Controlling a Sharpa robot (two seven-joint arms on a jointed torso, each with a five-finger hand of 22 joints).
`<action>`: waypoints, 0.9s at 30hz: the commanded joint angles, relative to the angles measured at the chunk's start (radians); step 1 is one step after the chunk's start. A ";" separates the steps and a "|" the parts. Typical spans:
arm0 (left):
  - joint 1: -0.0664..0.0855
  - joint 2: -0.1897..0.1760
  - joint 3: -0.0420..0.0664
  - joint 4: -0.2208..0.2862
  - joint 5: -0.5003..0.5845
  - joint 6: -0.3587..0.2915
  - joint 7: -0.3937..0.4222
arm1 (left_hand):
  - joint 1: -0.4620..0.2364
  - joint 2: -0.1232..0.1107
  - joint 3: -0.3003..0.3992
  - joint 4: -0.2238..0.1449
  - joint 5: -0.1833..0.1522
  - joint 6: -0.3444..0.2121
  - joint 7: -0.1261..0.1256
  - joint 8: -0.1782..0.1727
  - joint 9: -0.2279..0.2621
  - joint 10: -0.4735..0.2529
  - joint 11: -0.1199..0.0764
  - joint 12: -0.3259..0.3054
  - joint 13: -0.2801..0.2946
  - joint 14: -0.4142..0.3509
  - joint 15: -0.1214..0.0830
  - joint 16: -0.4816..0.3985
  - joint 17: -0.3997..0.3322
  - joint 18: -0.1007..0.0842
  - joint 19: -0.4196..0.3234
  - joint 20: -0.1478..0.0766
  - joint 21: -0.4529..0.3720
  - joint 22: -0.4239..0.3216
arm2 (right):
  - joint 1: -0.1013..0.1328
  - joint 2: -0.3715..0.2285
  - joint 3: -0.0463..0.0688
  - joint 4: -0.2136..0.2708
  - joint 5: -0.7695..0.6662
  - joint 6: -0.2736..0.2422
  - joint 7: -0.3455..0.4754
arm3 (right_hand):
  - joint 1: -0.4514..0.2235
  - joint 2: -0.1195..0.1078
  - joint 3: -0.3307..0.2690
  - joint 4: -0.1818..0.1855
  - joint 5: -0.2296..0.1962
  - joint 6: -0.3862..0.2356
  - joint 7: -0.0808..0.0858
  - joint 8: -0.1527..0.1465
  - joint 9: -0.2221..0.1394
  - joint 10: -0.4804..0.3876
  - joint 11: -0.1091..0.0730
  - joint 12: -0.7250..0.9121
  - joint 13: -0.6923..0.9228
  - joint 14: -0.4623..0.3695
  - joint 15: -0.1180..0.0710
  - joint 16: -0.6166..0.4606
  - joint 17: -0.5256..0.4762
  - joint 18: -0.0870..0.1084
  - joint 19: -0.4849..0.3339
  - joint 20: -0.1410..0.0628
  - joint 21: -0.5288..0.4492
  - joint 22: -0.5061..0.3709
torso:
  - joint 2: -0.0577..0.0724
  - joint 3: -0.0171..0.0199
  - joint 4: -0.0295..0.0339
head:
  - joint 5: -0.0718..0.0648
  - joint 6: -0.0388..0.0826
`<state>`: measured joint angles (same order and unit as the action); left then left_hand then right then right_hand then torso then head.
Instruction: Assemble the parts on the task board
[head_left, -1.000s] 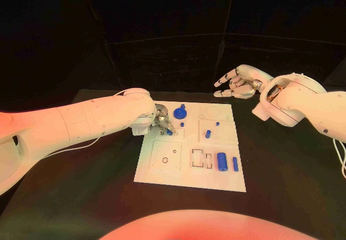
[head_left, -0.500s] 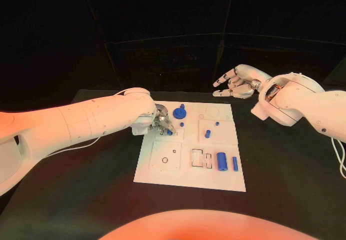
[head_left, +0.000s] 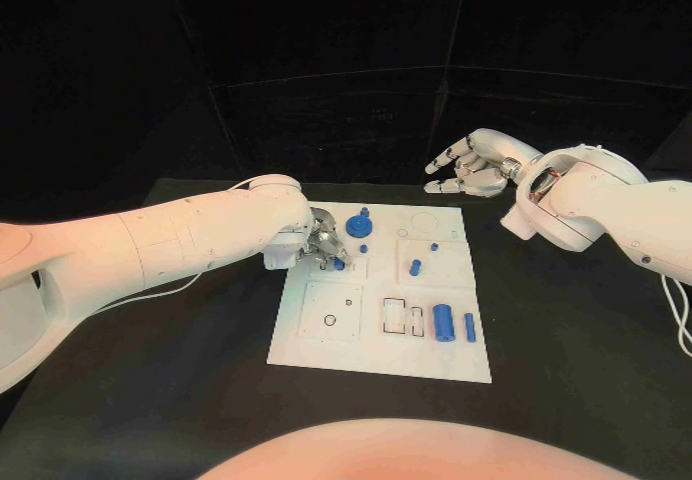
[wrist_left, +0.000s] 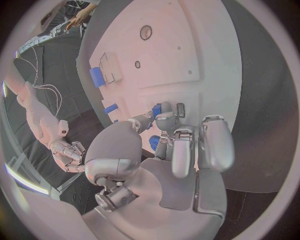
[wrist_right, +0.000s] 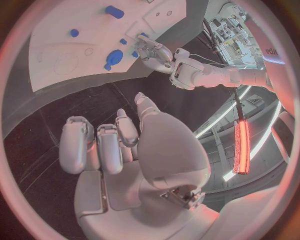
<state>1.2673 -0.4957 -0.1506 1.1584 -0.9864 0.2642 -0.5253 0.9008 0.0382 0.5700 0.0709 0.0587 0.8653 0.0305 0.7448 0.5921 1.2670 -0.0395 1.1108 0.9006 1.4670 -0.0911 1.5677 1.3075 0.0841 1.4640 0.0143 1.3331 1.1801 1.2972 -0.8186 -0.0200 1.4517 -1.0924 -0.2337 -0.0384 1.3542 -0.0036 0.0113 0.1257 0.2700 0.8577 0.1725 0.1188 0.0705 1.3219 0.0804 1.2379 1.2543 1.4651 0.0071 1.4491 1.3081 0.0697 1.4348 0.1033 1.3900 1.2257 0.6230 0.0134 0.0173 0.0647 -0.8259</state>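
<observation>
Head view, black table (head_left: 173, 380), white task board (head_left: 378, 350)

Left hand (head_left: 320, 248) fingers hide small blue part (head_left: 339, 265)

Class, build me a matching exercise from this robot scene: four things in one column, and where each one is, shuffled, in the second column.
Things
1. left hand
2. right hand
3. large blue cylinder
4. task board

Places
A. lying on the board's near right part
B. raised beyond the table's far edge, holding nothing
C. flat in the middle of the black table
D. at the board's far left corner, fingers on a small blue part

Pairs: 1-D, 2-B, 3-A, 4-C
</observation>
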 joint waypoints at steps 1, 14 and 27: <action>0.001 0.004 0.000 -0.007 -0.006 0.016 -0.001 | 0.000 0.009 0.000 0.006 0.003 0.005 0.001 0.005 -0.001 0.009 0.001 0.004 0.001 0.104 -0.009 0.003 0.263 -0.010 0.005 -0.007 0.004 0.001 | 0.002 0.002 0.001 -0.001 -0.002 0.006 0.010 | 0.002 0.002 -0.007 0.001 0.002 0.006 -0.002 0.002 0.000 -0.008 0.000 -0.002 0.000 0.059 -0.009 -0.006 0.063 0.000 -0.005 -0.002 -0.003 0.000 | 0.000 0.0005 0.0007 | 0.001 0.000; 0.002 0.014 0.000 -0.020 -0.006 0.035 -0.001 | -0.002 0.004 -0.001 0.005 0.003 0.007 0.000 0.005 -0.002 0.011 0.000 0.007 0.004 0.104 -0.010 0.003 0.263 -0.011 0.006 -0.007 0.006 0.005 | 0.002 0.002 0.001 -0.001 -0.002 0.008 0.010 | 0.001 0.002 -0.008 0.002 0.003 0.006 -0.002 0.002 -0.001 -0.008 0.000 -0.002 -0.001 0.059 -0.009 -0.007 0.062 0.000 -0.005 -0.002 -0.004 0.000 | 0.000 -0.0001 0.0010 | -0.002 -0.003; 0.002 0.010 0.000 -0.015 -0.003 0.014 0.000 | -0.064 -0.057 -0.093 0.037 0.000 0.024 -0.001 0.013 -0.005 0.017 -0.001 0.015 0.006 0.104 -0.010 0.003 0.263 -0.012 0.008 -0.008 0.008 0.012 | 0.002 0.002 0.001 -0.005 -0.002 0.017 0.019 | -0.029 -0.015 -0.050 0.031 0.024 0.005 -0.003 0.008 -0.001 -0.009 -0.001 -0.002 -0.003 0.059 -0.010 -0.012 0.058 0.001 -0.005 -0.003 -0.008 -0.005 | 0.000 -0.0003 0.0008 | -0.002 -0.004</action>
<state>1.2686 -0.4850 -0.1508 1.1417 -0.9862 0.2812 -0.5253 0.8464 -0.0161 0.4881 0.1037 0.0588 0.8817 0.0281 0.7534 0.5884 1.2776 -0.0431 1.1205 0.9060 1.4633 -0.0946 1.5677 1.3075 0.0842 1.4640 0.0144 1.3380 1.1909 1.2971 -0.8164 -0.0201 1.4473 -1.0926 -0.2253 -0.0326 1.3366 -0.0212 -0.0322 0.1551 0.2884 0.8577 0.1725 0.1238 0.0705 1.3218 0.0804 1.2379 1.2519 1.4688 0.0034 1.4420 1.3078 0.0697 1.4348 0.1032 1.3859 1.2220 0.6227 0.0133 0.0180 0.0624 -0.8300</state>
